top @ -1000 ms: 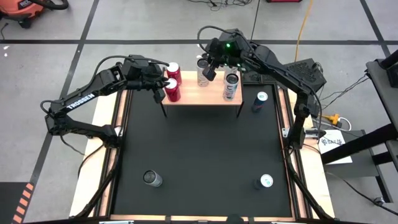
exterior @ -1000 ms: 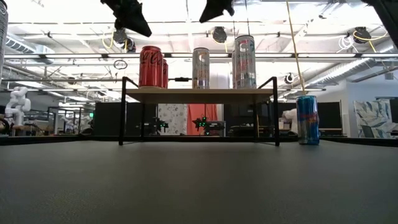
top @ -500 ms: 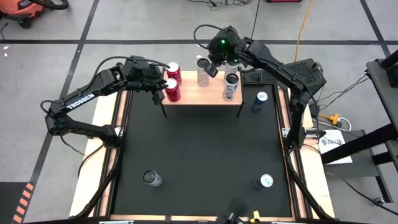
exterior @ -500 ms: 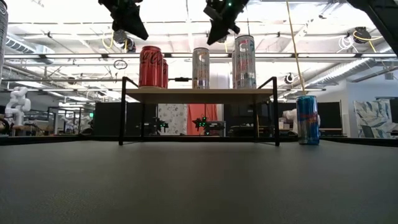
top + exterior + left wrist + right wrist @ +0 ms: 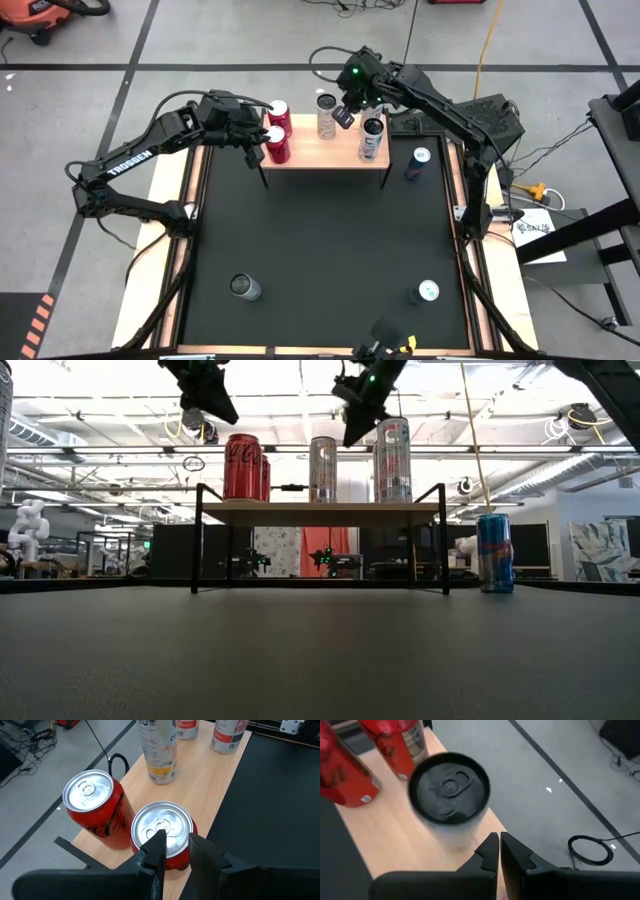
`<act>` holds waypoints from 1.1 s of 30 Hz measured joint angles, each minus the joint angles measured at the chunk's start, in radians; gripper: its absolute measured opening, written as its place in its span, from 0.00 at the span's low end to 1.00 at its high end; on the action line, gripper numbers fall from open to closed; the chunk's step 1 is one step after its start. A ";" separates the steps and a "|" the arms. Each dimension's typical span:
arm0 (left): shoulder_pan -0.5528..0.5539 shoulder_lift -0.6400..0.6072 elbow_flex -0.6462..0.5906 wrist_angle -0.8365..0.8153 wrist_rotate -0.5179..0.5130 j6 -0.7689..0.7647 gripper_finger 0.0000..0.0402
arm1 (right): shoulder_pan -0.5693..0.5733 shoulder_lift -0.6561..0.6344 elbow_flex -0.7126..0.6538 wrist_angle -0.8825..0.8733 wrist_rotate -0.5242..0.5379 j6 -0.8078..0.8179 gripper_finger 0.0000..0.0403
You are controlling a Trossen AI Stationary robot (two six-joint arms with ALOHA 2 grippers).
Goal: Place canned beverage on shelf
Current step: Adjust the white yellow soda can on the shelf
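The shelf (image 5: 310,152) stands at the far edge of the mat and carries two red cans (image 5: 92,807) (image 5: 162,827) on its left end, a pale tall can (image 5: 326,115) in the middle and another tall can (image 5: 372,138) to the right. My left gripper (image 5: 175,851) is slightly open and hovers just above the nearer red can's top; in the low view (image 5: 225,410) it is clear of it. My right gripper (image 5: 499,847) is shut, tipped downward, beside the pale can (image 5: 449,790). Its tips (image 5: 350,438) are level with the can tops, between the two tall cans.
A blue can (image 5: 417,163) stands on the black mat right of the shelf. Two more cans (image 5: 245,288) (image 5: 425,293) stand near the mat's front edge. The middle of the mat (image 5: 330,240) is free room.
My right gripper has come down from well above the shelf to the height of the can tops, tipping more steeply downward, and stays shut. The cans on the shelf have not moved.
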State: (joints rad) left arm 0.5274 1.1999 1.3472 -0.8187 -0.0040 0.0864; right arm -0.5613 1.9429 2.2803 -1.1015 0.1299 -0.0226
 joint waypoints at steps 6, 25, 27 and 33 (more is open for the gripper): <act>0.000 0.000 0.000 -0.004 0.000 0.000 0.20 | 0.007 0.036 -0.001 -0.001 -0.001 -0.004 0.00; 0.000 0.000 0.000 -0.005 0.000 0.005 0.20 | 0.007 0.076 -0.001 -0.003 -0.003 -0.011 0.00; 0.000 0.000 0.000 -0.005 0.000 0.005 0.20 | 0.012 0.083 -0.001 0.007 -0.002 -0.017 0.00; 0.000 0.000 0.000 -0.006 0.000 0.007 0.20 | 0.015 0.083 -0.001 0.021 -0.003 -0.027 0.00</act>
State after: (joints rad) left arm 0.5274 1.2001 1.3472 -0.8244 -0.0040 0.0933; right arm -0.5461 2.0261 2.2795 -1.0805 0.1265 -0.0493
